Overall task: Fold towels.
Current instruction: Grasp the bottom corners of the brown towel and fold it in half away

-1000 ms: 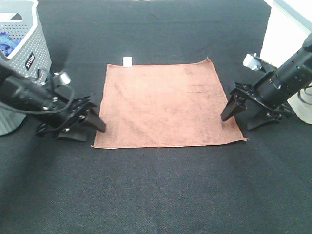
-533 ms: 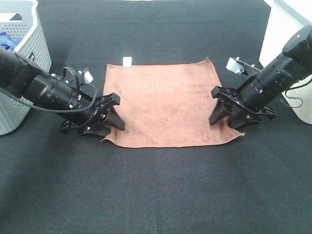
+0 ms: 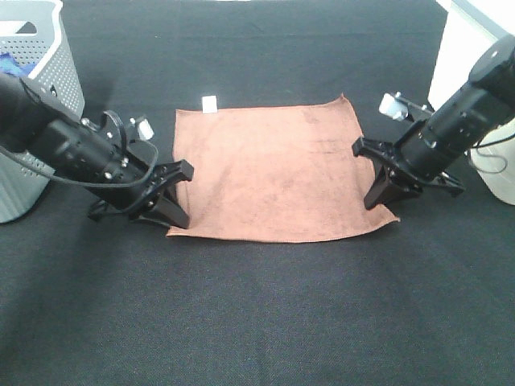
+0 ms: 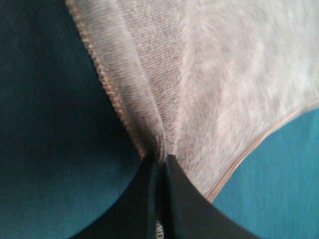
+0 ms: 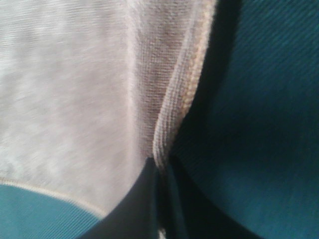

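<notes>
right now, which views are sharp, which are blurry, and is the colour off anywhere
Exterior high view: sharp and evenly lit, towel brown on the black table cloth. Left wrist view: soft, towel washed out to pale grey-pink, cloth tinted teal, left gripper a dark blur pinching the hem. Right wrist view: same cast and softness, right gripper likewise dark and unfocused.

rust-brown towel, black table, grey basket

A black cloth surface fills the view. A grey perforated basket stands at its far left, and a white panel rises at the far right.
</notes>
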Robot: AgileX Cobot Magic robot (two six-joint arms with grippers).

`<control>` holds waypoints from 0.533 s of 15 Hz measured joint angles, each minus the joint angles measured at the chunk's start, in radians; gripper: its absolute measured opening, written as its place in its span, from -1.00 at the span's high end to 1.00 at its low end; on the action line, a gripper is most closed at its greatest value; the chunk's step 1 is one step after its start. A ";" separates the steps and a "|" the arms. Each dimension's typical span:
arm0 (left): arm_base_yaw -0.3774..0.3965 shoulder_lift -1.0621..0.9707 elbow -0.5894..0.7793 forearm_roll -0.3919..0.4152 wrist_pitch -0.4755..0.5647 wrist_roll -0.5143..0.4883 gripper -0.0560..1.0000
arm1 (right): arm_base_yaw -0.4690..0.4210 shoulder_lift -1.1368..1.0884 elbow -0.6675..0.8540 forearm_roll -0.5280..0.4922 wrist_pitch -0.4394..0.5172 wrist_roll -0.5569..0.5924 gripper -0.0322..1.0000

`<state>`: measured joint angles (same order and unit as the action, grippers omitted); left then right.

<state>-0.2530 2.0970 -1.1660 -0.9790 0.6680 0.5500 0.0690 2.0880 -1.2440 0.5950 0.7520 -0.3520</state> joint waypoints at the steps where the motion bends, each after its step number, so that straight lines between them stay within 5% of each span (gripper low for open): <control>1: 0.000 -0.025 0.002 0.063 0.018 -0.048 0.89 | 0.000 -0.022 0.000 0.000 0.035 0.006 0.94; 3: 0.000 -0.077 0.045 0.127 0.023 -0.103 0.89 | 0.000 -0.064 0.019 0.005 0.077 0.013 0.94; 8: -0.023 -0.216 0.295 0.135 0.012 -0.116 0.89 | 0.000 -0.183 0.298 0.022 0.037 0.019 0.94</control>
<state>-0.2760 1.8810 -0.8710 -0.8440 0.6800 0.4340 0.0690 1.9050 -0.9460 0.6170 0.7890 -0.3330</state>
